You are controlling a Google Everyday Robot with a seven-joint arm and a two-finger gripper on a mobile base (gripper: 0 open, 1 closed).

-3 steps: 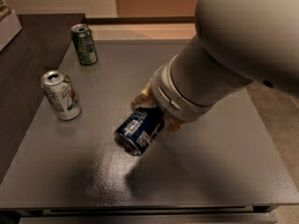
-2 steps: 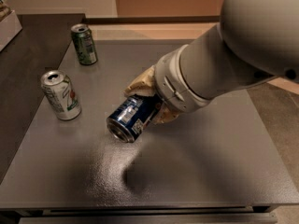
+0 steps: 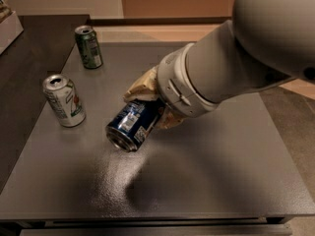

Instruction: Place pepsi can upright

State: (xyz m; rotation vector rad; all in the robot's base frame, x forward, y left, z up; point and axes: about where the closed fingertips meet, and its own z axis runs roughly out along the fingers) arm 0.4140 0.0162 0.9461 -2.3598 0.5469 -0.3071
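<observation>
The pepsi can (image 3: 130,125) is dark blue with a white label patch and a silver end. It is tilted on its side, its bottom end pointing down-left toward me, held in the air above the grey table (image 3: 206,181). My gripper (image 3: 150,107) is shut on the can's far half, with tan fingers (image 3: 140,87) above and below it. The big white arm comes in from the upper right and hides the can's rear end. A dark shadow lies on the table below the can.
A silver-white can (image 3: 64,100) with green and red marks stands upright at the table's left. A green can (image 3: 89,46) stands upright at the back left. A darker counter (image 3: 24,58) adjoins the table's left edge.
The gripper has moved the pepsi can left and a little higher, and turned it so its bottom end points more to the left. The other two cans have not moved.
</observation>
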